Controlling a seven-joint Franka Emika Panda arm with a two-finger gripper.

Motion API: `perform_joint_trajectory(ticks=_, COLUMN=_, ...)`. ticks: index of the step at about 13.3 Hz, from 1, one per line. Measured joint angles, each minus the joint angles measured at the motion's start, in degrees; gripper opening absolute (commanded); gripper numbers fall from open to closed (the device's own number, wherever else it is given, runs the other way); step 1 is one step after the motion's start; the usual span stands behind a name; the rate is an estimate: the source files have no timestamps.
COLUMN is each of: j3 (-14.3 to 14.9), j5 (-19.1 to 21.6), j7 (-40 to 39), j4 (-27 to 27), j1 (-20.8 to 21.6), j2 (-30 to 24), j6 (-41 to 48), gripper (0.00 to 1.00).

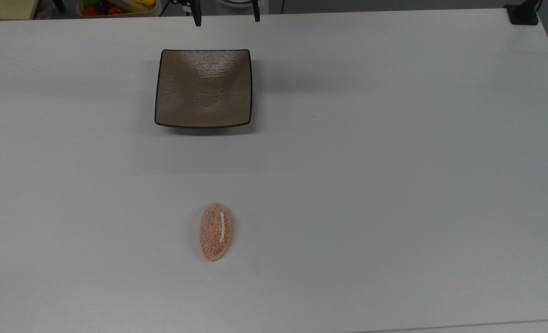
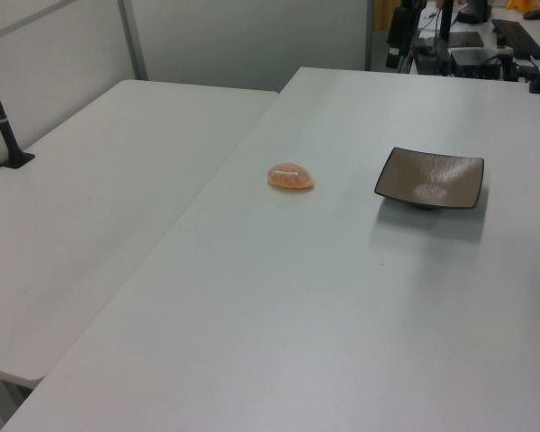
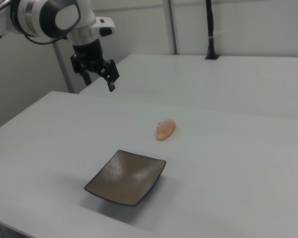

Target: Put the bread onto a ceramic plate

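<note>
The white tabletop (image 1: pixel 394 185) is wide and bare around both things, so there is open room on every side for an approach, and no edge crowds the work. The ceramic plate (image 1: pixel 203 88) sits flat with upturned corners; it looks hard, glossy and heavy enough to stay put, though its raised rim wants clearing on the way in. The claw (image 3: pixel 98 74) hangs high above the tabletop in the right view, well apart from everything, its fingers spread and holding nothing. The bread (image 1: pixel 215 231) lies alone, well apart from the plate, probably light and soft, with a grainy crust; a grip across its narrow middle seems best, squeezed gently.
</note>
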State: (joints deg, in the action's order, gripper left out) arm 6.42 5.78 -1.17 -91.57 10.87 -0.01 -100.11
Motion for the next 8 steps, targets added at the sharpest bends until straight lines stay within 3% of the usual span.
perform_joint_trajectory(ticks=8, j3=-0.92, j5=0.00, j7=0.00, j4=-0.02, j1=0.04, j2=0.16, j6=0.00, gripper=1.00)
